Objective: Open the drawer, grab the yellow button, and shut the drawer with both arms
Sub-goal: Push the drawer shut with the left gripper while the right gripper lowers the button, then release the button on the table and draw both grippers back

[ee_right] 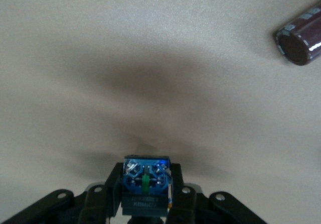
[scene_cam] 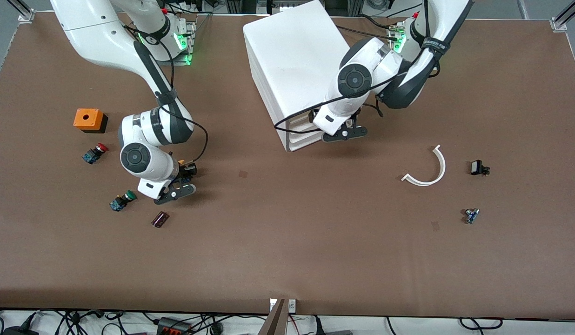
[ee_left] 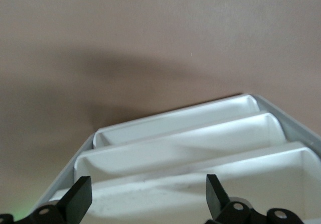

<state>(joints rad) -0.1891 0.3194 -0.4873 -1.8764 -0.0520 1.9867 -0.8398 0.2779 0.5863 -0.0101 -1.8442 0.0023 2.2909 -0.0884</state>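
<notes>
The white cabinet (scene_cam: 292,60) stands at the back of the table, with its four drawer fronts facing the front camera. My left gripper (scene_cam: 317,123) is at the top drawer (scene_cam: 300,122), open. In the left wrist view its fingers (ee_left: 79,200) stand wide apart at that drawer's front (ee_left: 200,204), without touching it. I cannot tell whether the drawer is pulled out. My right gripper (scene_cam: 185,173) is shut on the button (scene_cam: 187,168), low over the table toward the right arm's end. The button's blue-and-black body (ee_right: 146,181) shows between the right gripper's fingers (ee_right: 108,194), and its yellow cap is mostly hidden.
An orange box (scene_cam: 89,119), a red-capped button (scene_cam: 95,152) and a green-capped button (scene_cam: 122,201) lie near the right arm. A dark cylinder (scene_cam: 160,219) lies just nearer the camera. A white curved strip (scene_cam: 427,170) and two small parts (scene_cam: 478,167) (scene_cam: 471,215) lie toward the left arm's end.
</notes>
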